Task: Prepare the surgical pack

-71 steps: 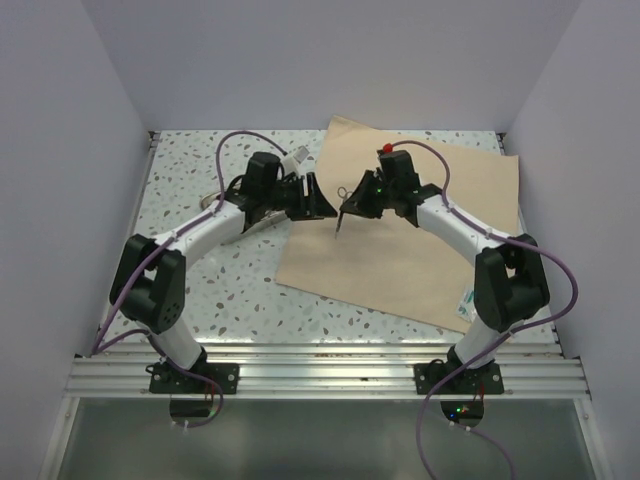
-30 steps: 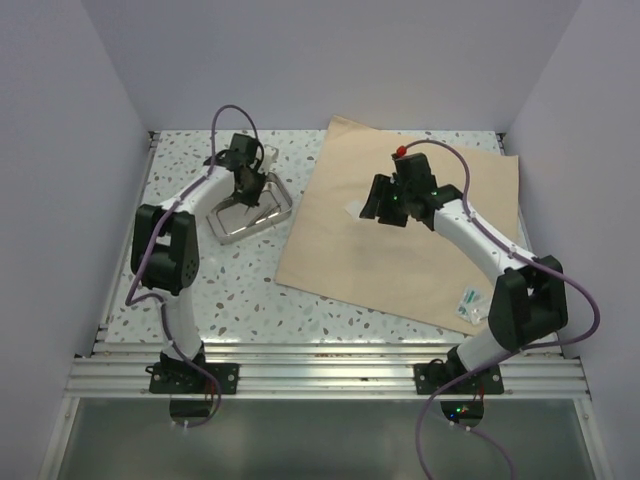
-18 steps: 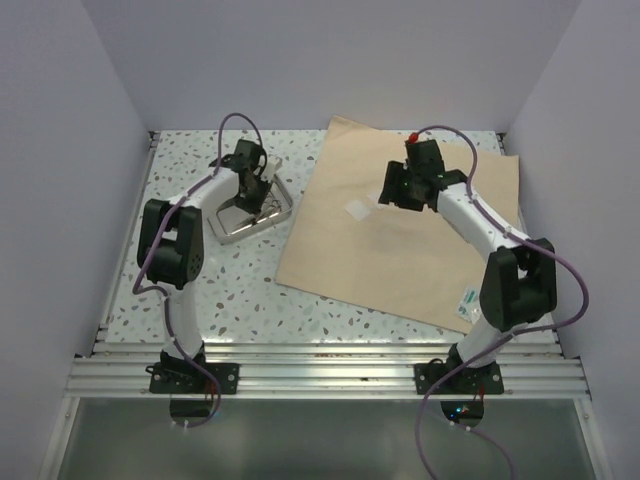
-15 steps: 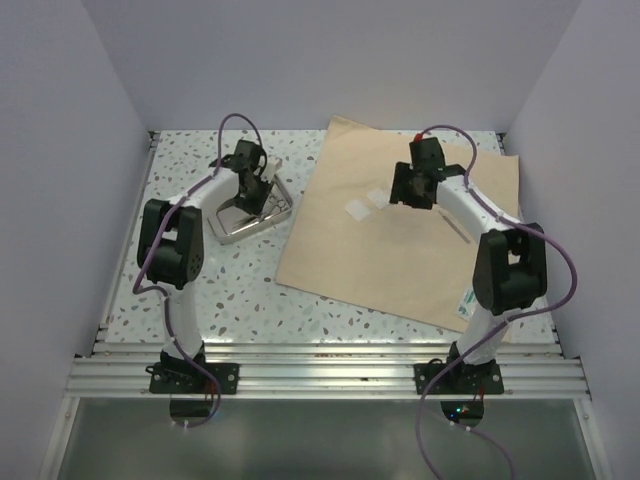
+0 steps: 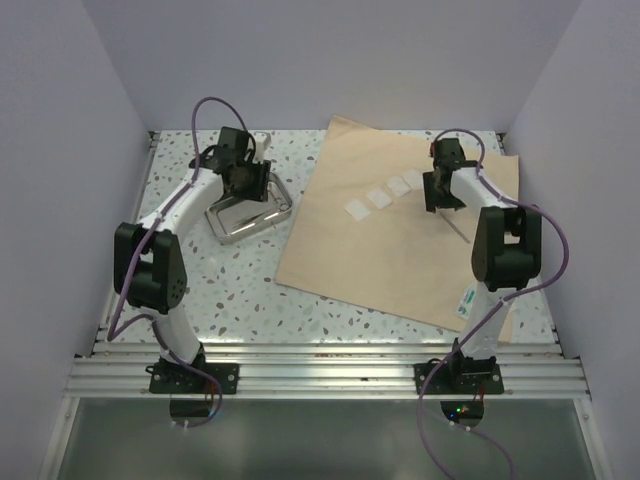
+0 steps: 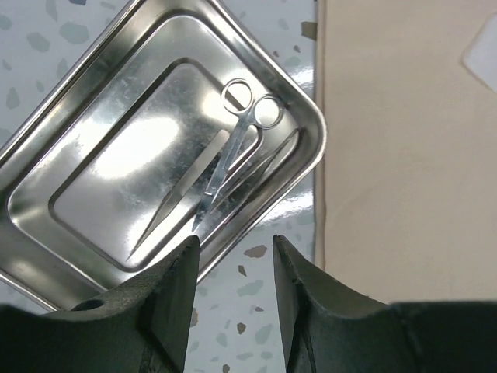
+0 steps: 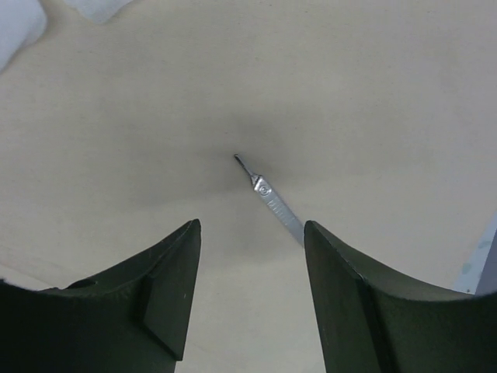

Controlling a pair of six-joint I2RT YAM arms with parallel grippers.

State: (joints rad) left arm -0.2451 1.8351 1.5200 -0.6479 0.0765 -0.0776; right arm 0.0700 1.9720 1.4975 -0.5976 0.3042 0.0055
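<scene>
The tray [image 6: 101,155], holding scissors [image 6: 239,136], is lying on the surface [image 5: 220,290] at twelve o'clock of the left tool [image 6: 233,247], its jaws standing apart, empty. The right tool [image 7: 252,229], also apart, is hovering over the tan sheet [image 7: 349,93], a scalpel [image 7: 273,203] at twelve o'clock.

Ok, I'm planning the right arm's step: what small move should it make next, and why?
Probably lower the right gripper onto the scalpel and close: it stands open and empty, and the scalpel lies loose on the tan sheet right below it.
</scene>
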